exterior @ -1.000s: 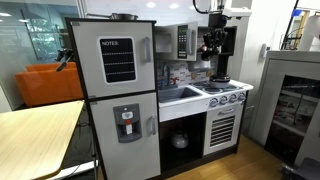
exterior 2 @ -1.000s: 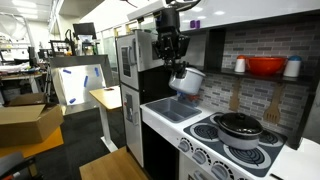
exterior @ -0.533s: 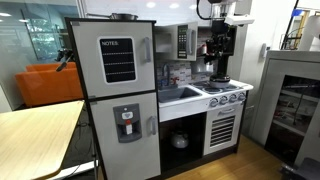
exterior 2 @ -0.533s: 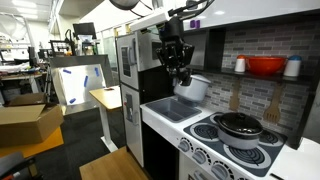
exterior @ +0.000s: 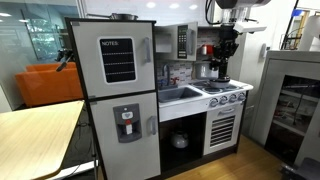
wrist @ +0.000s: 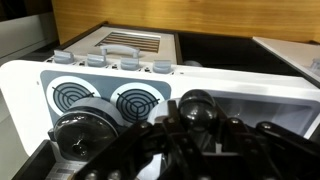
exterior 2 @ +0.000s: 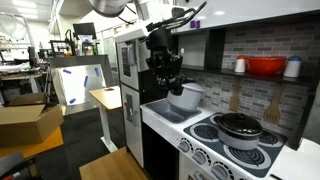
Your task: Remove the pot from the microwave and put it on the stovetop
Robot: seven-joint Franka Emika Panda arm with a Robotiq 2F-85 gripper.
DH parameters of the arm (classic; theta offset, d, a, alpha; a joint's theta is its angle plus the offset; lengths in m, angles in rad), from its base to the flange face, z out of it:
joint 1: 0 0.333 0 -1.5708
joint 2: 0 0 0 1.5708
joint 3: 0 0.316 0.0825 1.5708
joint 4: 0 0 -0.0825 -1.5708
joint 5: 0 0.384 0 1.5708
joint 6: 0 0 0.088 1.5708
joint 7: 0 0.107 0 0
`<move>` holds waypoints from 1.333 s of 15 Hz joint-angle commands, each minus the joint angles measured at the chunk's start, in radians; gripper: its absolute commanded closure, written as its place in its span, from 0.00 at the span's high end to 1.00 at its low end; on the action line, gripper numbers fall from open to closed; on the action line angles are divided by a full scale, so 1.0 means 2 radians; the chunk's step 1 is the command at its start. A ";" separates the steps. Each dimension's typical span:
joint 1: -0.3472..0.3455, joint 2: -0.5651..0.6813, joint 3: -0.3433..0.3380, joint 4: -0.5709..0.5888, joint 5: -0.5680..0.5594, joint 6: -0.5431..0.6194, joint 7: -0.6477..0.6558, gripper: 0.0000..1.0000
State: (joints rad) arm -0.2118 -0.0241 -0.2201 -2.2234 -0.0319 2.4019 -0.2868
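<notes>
In an exterior view, the gripper [exterior: 222,58] now hangs above the stovetop [exterior: 226,96], well clear of the microwave [exterior: 183,42]. A second ago it was nearer the microwave, so you have finished taking the pot out and are now carrying it across. The pot itself is small here, just beside and below the fingers. In an exterior view from the other side, the gripper [exterior 2: 168,78] is clenched on the pot [exterior 2: 186,97], which hangs tilted just below and beside the fingers. It is lower than it was a moment ago and sits in the air over the sink [exterior 2: 165,108] edge, still short of the stovetop [exterior 2: 205,131]. Beyond the fingers, the black pan [exterior 2: 240,124] fills one burner, so you probably need a free burner in front of it. In the wrist view, the stovetop [wrist: 110,80] lies to the left of the fingers, with two bare burners and the knobs [wrist: 105,60] beyond. The black pan [wrist: 85,135] sits off to one side. The gripper [wrist: 200,150] is a dark blur, and you cannot make out the pot there.
</notes>
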 commanded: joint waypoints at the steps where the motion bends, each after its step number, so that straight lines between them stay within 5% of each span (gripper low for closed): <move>1: 0.001 -0.032 -0.001 -0.059 0.008 0.071 -0.009 0.09; 8: 0.002 -0.037 -0.010 -0.121 0.011 0.157 -0.027 0.09; 20: 0.000 0.016 -0.014 -0.115 0.033 0.238 -0.036 0.09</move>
State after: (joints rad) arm -0.2122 -0.0212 -0.2426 -2.4665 -0.0086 2.8295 -0.3138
